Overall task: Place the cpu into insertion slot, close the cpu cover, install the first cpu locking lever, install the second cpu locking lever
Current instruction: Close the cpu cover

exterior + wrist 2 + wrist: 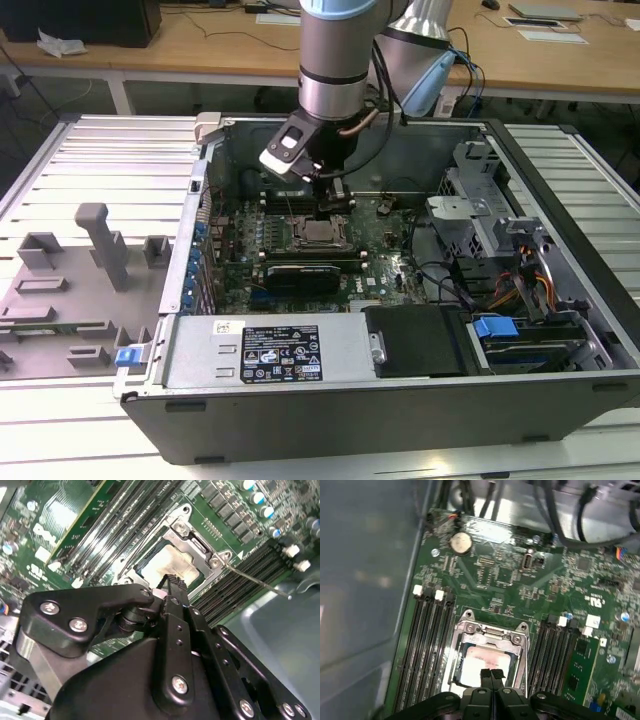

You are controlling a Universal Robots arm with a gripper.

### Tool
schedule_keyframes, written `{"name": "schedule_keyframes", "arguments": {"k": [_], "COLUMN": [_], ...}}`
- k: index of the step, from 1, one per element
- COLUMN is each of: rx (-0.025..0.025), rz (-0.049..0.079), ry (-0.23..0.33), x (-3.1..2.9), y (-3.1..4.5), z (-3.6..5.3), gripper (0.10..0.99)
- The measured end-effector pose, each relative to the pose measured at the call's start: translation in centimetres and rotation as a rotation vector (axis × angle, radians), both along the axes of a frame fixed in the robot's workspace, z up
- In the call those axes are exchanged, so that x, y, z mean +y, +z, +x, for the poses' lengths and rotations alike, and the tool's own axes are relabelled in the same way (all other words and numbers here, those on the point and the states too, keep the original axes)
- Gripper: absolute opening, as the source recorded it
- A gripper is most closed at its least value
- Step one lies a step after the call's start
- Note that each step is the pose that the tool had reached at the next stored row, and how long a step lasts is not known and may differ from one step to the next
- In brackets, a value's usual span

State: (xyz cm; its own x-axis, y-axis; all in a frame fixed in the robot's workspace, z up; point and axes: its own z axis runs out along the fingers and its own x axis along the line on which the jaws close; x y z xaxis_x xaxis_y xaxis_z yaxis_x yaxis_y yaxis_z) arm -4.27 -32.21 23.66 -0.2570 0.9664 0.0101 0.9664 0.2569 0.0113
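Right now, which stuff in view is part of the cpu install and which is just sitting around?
In the job:
gripper, shut, just above the cpu
cpu cover, lying around the chip
locking lever, sticking out past the memory slots

Just lying about:
memory slots
coin cell battery
graphics card
grey fixtures on the table

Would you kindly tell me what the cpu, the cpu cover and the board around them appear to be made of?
The cpu seems topped with matte pale metal, judging by its soft, dull sheen. The cpu cover looks like bright stamped metal, possibly steel, given its sharp glints. The board looks like green lacquered laminate, probably fibreglass, with fine printed traces.
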Motion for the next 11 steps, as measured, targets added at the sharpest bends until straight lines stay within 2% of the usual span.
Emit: {"name": "schedule_keyframes", "arguments": {"k": [2,4,8,11], "rx": [0.0,0.0,0.0,0.0001], "rz": [0.0,0.0,0.0,0.0], "ry": [0.041,0.116,0.193,0.279], "x": [0.0,0.0,0.0,0.0], "y": [0.0,-0.01,-0.01,-0.02], "z": [0.0,0.0,0.0,0.0], "gripper": [0.106,0.106,0.106,0.106]}}
